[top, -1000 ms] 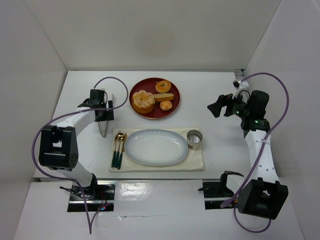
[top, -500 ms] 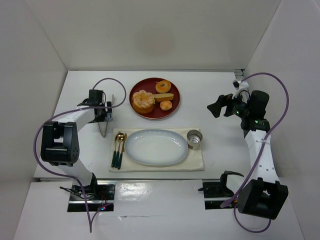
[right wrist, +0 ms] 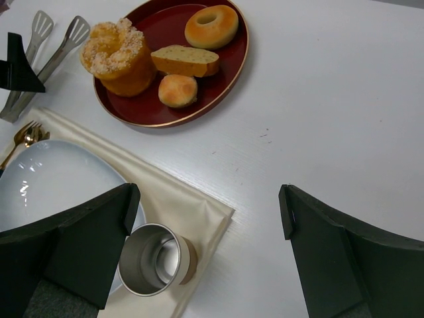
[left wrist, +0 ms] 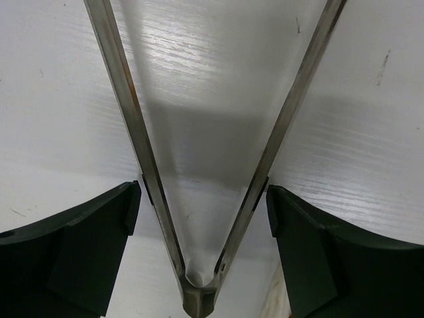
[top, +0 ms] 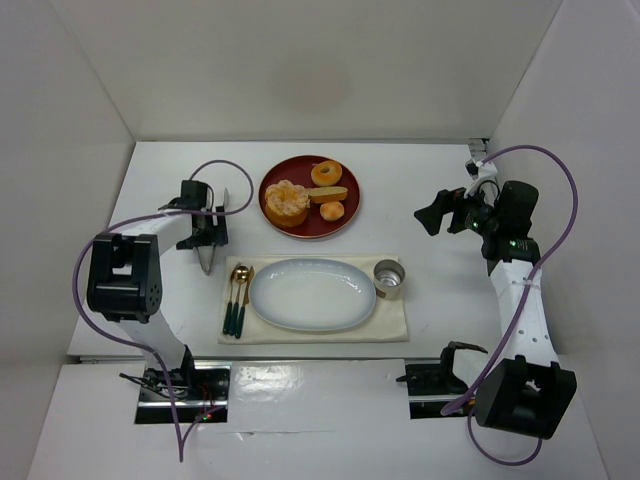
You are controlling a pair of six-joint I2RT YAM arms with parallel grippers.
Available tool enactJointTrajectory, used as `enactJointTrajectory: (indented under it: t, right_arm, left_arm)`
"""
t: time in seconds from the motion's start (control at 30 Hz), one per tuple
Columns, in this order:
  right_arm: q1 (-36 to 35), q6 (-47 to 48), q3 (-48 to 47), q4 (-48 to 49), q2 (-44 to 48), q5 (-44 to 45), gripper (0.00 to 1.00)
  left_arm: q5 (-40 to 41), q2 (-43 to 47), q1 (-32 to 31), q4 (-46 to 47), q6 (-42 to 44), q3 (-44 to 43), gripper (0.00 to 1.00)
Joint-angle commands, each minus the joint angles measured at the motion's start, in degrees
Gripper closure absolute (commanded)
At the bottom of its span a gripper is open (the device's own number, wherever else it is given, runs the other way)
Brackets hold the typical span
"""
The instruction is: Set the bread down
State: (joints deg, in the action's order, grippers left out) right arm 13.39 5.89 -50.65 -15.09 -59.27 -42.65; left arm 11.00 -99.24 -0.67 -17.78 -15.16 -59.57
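One bread (right wrist: 119,56), three smaller pastries (right wrist: 212,26), one red tray (right wrist: 165,114), one tongs (right wrist: 74,30)

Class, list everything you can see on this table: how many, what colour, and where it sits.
bread: 1, golden-orange, left on red plate
ring doughnut: 1, golden, far side of red plate
oblong bun: 1, tan, mid plate
small bun: 1, golden, near side of plate
red plate: 1, dark red, far middle
tongs: 1, silver, left of red plate
placemat: 1, cream, near middle
oval plate: 1, white, on placemat
fork and spoon: 2, gold, left on placemat
cup: 1, metal, right on placemat
left gripper: black, open, straddling tongs
right gripper: black, open, empty
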Motion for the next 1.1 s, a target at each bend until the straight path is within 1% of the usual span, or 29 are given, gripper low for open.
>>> enactJointTrajectory:
  t: [0.0,0.3,0.4,0.5,0.53,0.6,0.63,0.67,0.73,0.77,0.8,0.9,1.07]
  right_arm:
    - [0.3,0.3,-1.7,1.3,1.6,-0.8,0.00]
    - [0.3,0.3,-1.7,1.3,1.6,-0.8,0.00]
    - [0.3,0.3,-1.7,1.3,1.6,-0.8,0.00]
    - [0.3,0.3,-1.7,1.3,1.6,-0.8,0.00]
    - [0.3,0.3,-1.7,1.3,1.6,-0.8,0.00]
    - [0.3,0.3,-1.7,1.3,1.6,-0.8,0.00]
    - [0.3,0.3,-1.7,1.3,1.6,-0.8,0.00]
    - [0.3,0.3,-1.7,1.3,1.6,-0.8,0.00]
    - [0.3,0.3,-1.7,1.3,1.6,-0.8,0.00]
    - [0.3,0.3,-1.7,1.3,1.6,-0.8,0.00]
    - [0.3,0.3,-1.7,1.3,1.6,-0.8,0.00]
    - [0.3,0.3,-1.7,1.3,1.6,-0.8,0.00]
    - [0.3,0.3,-1.7,1.3,1.6,-0.8,0.00]
  left_arm:
    - [-1.2,-1.6,0.8,0.6,0.1,-2.4,0.06]
    - [-3.6,-4.0,1.3,-0.5,0.7,-2.9,0.08]
    - [-4.2,-4.6,1.3,-1.0,0.7,-3.4,0.10]
    - [-4.2,-5.1,1.3,-1.0,0.7,-3.4,0.17]
    - [-4.2,-5.1,1.3,-1.0,0.7,-3.4,0.24]
    - [-4.2,-5.1,1.3,-1.6,0.7,-3.4,0.35]
    - [-4.2,-5.1,1.3,-1.6,0.7,-3.4,0.39]
    - [-4.2,-5.1,1.3,-1.6,0.7,-3.4,0.46]
    - [-4.2,-5.1,1.3,-1.6,0.7,-3.4,0.52]
    - [-4.2,-5.1,1.3,-1.6,0.7,-3.4,0.53]
    - [-4.2,-5.1,1.3,-1.6,0.7,-4.0,0.57]
    - [-4.2,-2.4,1.3,-2.1,0.7,-4.0,0.57]
    - [-6.9,3.9,1.3,-2.1,0.1,-4.0,0.57]
